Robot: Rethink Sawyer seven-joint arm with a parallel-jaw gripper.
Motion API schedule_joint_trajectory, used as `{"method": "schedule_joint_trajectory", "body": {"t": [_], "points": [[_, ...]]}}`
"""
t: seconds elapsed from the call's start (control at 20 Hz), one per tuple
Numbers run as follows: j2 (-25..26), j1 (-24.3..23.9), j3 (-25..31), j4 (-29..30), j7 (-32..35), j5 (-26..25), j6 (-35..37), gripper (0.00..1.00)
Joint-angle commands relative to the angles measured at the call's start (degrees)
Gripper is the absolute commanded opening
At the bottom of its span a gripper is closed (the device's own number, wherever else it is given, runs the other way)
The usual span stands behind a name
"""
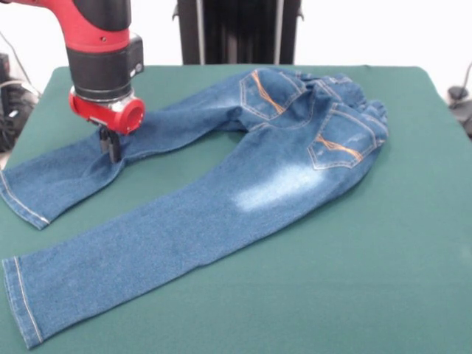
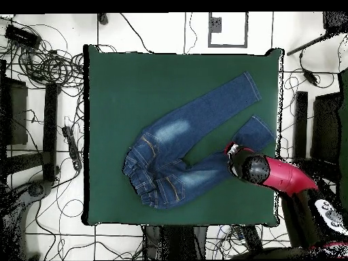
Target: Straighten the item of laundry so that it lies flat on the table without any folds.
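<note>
Jeans (image 1: 221, 177) of faded blue denim lie back-side up on a dark green desk (image 1: 383, 280), seen first from the front. The waistband is bunched at the far right, with two orange-stitched pockets showing. Both legs run toward the left: one reaches the near left corner, its pale-stitched hem close to the desk's edge; the other lies farther back, ending at the left edge. A whitish faded patch marks the thigh of the nearer leg. The cloth is rumpled around the seat and where the legs part. A red and black arm comes down at the far left. Its claw (image 1: 110, 145) is dark and narrow, its tips pressed close together and touching the farther leg, apparently pinching a little denim, though the grip itself is hard to make out.

From overhead, the jeans (image 2: 190, 146) lie across the middle of the desk (image 2: 115, 88), the waistband crumpled left of centre and the legs fanning toward the right side. The arm's red head covers the lower leg near its hem, hiding the claw. Cables sprawl over the floor (image 2: 41, 204) around the desk.
</note>
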Motion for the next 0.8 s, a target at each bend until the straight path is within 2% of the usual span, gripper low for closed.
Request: {"method": "schedule_joint_trajectory", "body": {"t": [0.05,0.35,0.8], "points": [[3.2,2.0,5.8,-1.9,-2.8,-1.3,4.0,0.00],[3.1,2.6,6.3,-4.2,-3.7,-0.7,6.3,0.00],[3.4,3.5,6.9,-12.7,-6.0,-0.8,11.0,0.00]]}}
